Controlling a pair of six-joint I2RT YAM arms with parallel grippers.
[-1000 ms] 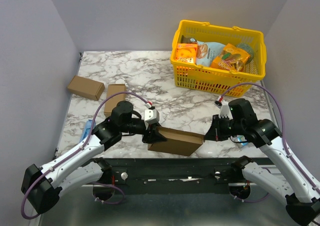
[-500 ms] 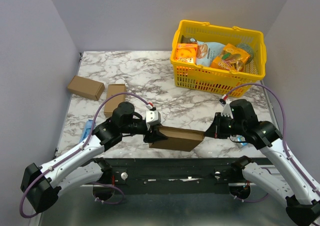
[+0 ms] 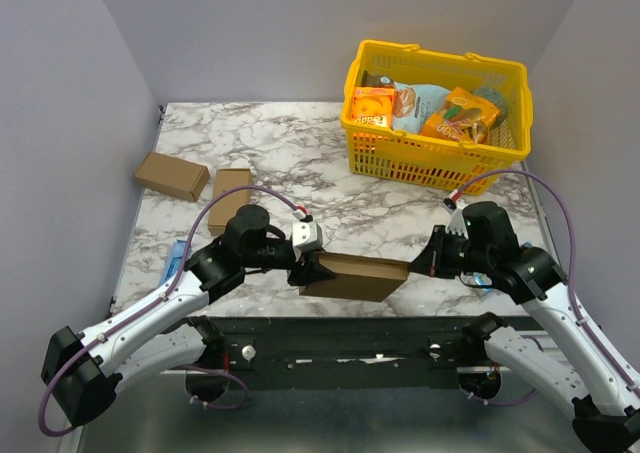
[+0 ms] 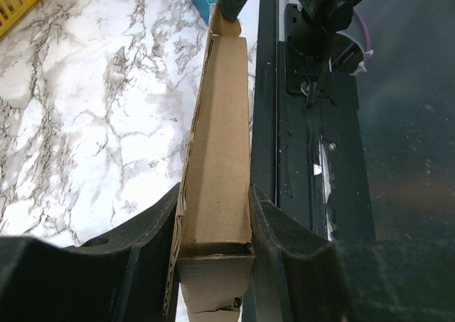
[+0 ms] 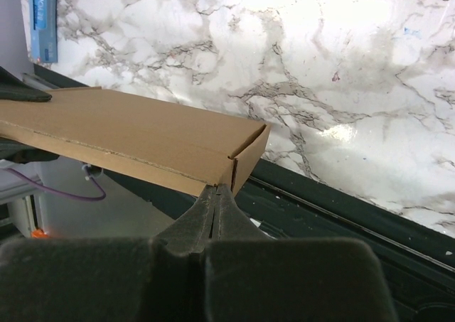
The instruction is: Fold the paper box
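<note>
The left end effector (image 3: 305, 270) is clamped on the near-left end of the paper box (image 3: 352, 277), one finger on each broad face. The box, opened out to a shallow depth, stands on edge between the two end effectors, above the near rim of the marble tabletop (image 3: 300, 163). The right end effector (image 3: 415, 266) has its fingers pressed together, their tip meeting the upper corner of the box's right end; whether a tab is nipped there I cannot tell. Beyond the left end effector and to its left lie two smaller brown boxes (image 3: 172, 175), close together. Well beyond the right end effector stands a yellow basket (image 3: 440, 163) of packets.
</note>
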